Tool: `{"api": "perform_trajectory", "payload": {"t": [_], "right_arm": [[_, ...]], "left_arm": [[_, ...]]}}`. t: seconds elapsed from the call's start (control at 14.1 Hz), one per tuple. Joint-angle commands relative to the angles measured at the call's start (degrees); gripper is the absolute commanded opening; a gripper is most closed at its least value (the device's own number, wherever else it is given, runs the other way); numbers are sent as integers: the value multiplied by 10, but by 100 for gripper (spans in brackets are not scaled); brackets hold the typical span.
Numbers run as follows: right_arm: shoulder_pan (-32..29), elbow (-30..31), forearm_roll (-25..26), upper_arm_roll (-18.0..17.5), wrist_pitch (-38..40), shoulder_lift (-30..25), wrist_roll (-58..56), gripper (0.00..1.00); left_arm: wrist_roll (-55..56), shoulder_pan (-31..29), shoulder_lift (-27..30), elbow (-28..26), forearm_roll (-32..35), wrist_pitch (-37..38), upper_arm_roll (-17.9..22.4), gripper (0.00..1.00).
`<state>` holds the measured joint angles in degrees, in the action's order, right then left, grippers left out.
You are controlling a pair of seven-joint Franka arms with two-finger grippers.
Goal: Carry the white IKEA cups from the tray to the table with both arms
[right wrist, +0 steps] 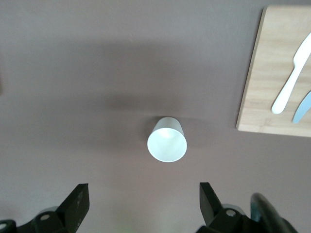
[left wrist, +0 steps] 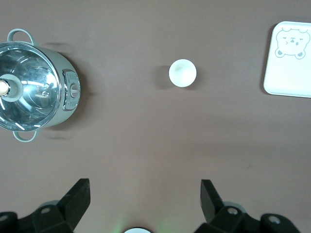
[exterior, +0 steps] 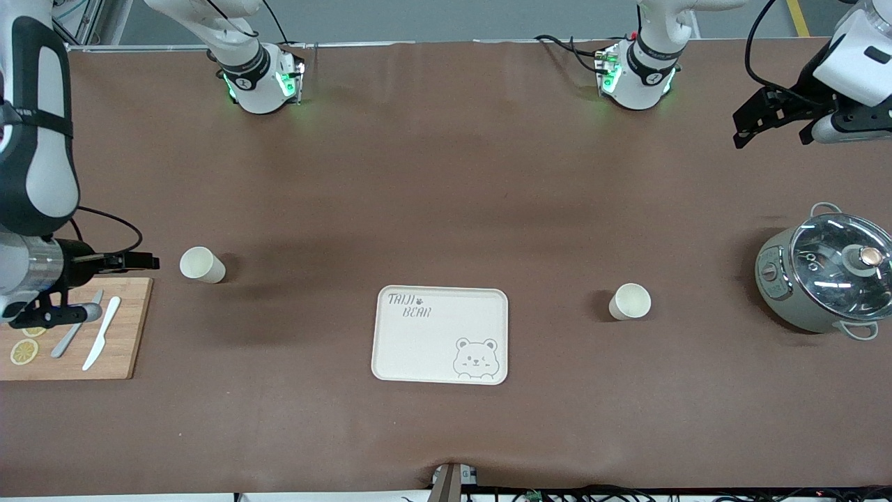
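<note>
1. Cups first: one white IKEA cup [exterior: 203, 265] stands upright on the brown table [exterior: 446, 209], toward the right arm's end from the cream bear tray [exterior: 440, 335] and a bit farther from the front camera than the tray's middle. Nothing's touching it.
2. The second white cup [exterior: 630, 302] stands toward the left arm's end from the tray, roughly level with the tray's upper part, also upright and on its own. Neither cup is on the tray.
3. Right gripper [right wrist: 144, 204] hangs up in the air, over the table beside the wooden cutting board [exterior: 77, 331], with the first cup [right wrist: 167, 140] showing between its fingers from above. Fingers are spread wide apart, holding nothing.
4. Left gripper [left wrist: 145, 201] is up high over the table toward the left arm's end from the tray, fingers also spread wide, nothing in them. Its wrist view shows the second cup [left wrist: 182, 73] between the grey-green pot [left wrist: 34, 86] and the tray's edge [left wrist: 287, 58].
5. The pot [exterior: 826, 275] has a glass lid on and sits well apart from the tray, past the second cup.
6. On the board: a white plastic knife [exterior: 102, 341], a grey knife [exterior: 75, 335] and lemon slices [exterior: 24, 351].
</note>
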<state>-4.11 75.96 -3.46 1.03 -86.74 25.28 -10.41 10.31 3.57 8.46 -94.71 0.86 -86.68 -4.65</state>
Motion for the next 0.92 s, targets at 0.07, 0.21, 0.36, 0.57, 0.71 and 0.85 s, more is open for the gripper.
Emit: {"api": "perform_trajectory", "payload": {"t": [0.07,0.21,0.36,0.57,0.71,0.85], "right_arm": [[2,-86,15,-1,18,10,-6,100],[9,-95,17,-1,24,3,-7,100],[17,-91,19,4,60,-35,-1,100],[26,-51,21,5,78,-93,86,100],[45,7,42,2,69,-147,134,100],[46,49,50,-1,58,-185,134,100]], "left_arm": [[-8,0,2,-6,-4,-6,-1,100],[-10,-1,2,-8,-4,1,-1,100],[-9,-2,-6,-7,-5,0,-1,100],[-8,-1,-13,-5,-5,-8,-2,100],[-9,-2,-13,-6,-6,-7,-1,100],[-9,-2,-13,-7,-5,-7,-1,100]]}}
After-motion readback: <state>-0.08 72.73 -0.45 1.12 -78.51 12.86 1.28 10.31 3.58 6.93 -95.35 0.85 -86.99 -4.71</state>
